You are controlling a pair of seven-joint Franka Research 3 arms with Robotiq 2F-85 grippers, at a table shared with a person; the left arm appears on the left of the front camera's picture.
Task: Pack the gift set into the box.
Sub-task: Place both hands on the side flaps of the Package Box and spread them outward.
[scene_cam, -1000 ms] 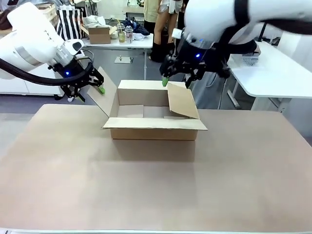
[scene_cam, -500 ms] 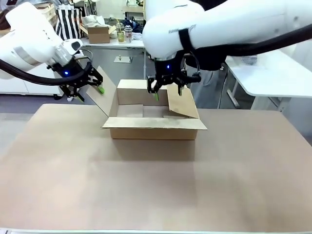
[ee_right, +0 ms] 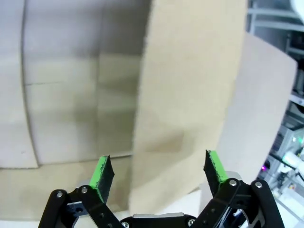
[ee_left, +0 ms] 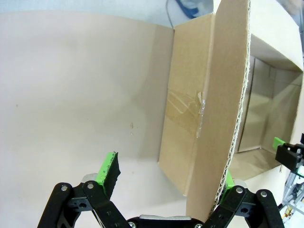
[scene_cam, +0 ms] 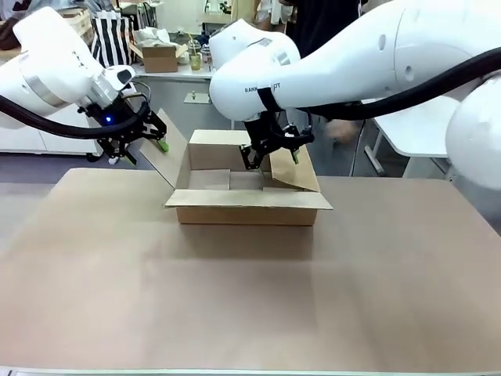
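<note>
1. The step in hand looks like spreading the top flaps so that the box [scene_cam: 246, 207] stands ready for packing. The box sits at the back edge of the table [scene_cam: 235, 305], about midway across, with its front flap already folded outward.
2. The left gripper [scene_cam: 145, 145] is at the box's left side with its jaws wide apart, straddling the left flap [ee_left: 228, 95]. The flap's cut edge lies against one finger, and the other pad [ee_left: 108, 171] is well clear of it.
3. The right gripper [scene_cam: 270, 157] hangs over the box's right half, jaws parted. The right flap [ee_right: 185, 95] stands between its pads and is not pinched.
4. To do this well, I would press each flap with the flat of a pad, low near its crease, and push away from the box's centre. Working both sides together should stop the light carton sliding. Clamping seems needless.
5. The box is plain brown corrugated board, matte, with the fluting showing along the left flap's edge. It is shallow and rectangular. The fold lines will probably be springy, so the flaps may lean back inward.
6. A wrinkled strip of clear tape [ee_left: 187, 111] runs along the box's outer left wall.
</note>
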